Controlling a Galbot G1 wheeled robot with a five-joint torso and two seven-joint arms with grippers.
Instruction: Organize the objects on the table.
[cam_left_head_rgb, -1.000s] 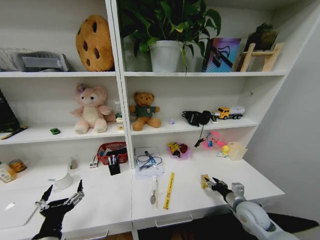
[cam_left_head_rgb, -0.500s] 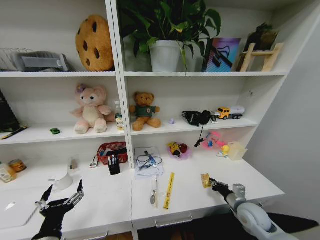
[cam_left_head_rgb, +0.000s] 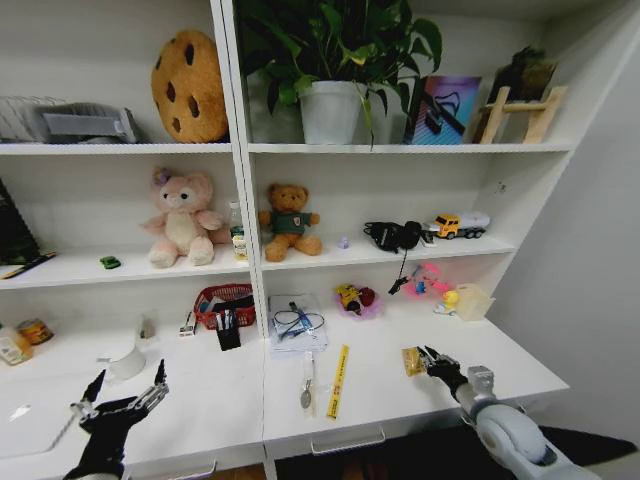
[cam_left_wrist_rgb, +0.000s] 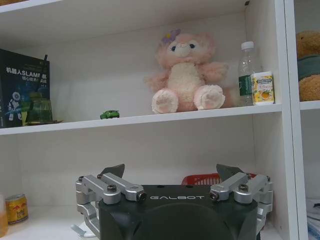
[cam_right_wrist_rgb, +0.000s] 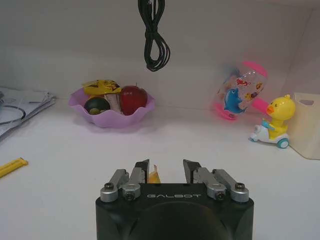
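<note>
A small yellow packet (cam_left_head_rgb: 411, 361) lies on the white table (cam_left_head_rgb: 380, 405) toward its right end. My right gripper (cam_left_head_rgb: 429, 359) is low over the table just right of it. In the right wrist view the packet's orange-yellow edge (cam_right_wrist_rgb: 154, 175) sits between the fingers of that gripper (cam_right_wrist_rgb: 165, 170), close to one finger, and the jaws stand apart. My left gripper (cam_left_head_rgb: 125, 387) hovers open over the table's left part, holding nothing (cam_left_wrist_rgb: 172, 172). On the middle shelf stand a tiny green toy car (cam_left_head_rgb: 110, 262) (cam_left_wrist_rgb: 109, 114) and a green-labelled clear bottle (cam_left_head_rgb: 237, 230) (cam_left_wrist_rgb: 247, 75).
A yellow strip (cam_left_head_rgb: 339, 380), papers with a cable (cam_left_head_rgb: 297, 323), a red basket (cam_left_head_rgb: 225, 303) and a purple bowl of toy food (cam_right_wrist_rgb: 111, 102) sit on the table. A pink toy (cam_right_wrist_rgb: 239, 92), a duck toy (cam_right_wrist_rgb: 274, 122) and a hanging black cable (cam_right_wrist_rgb: 152, 35) lie beyond the right gripper.
My right gripper has shifted slightly right and toward the back beside the packet. The packet has barely moved. The left arm has stayed still.
</note>
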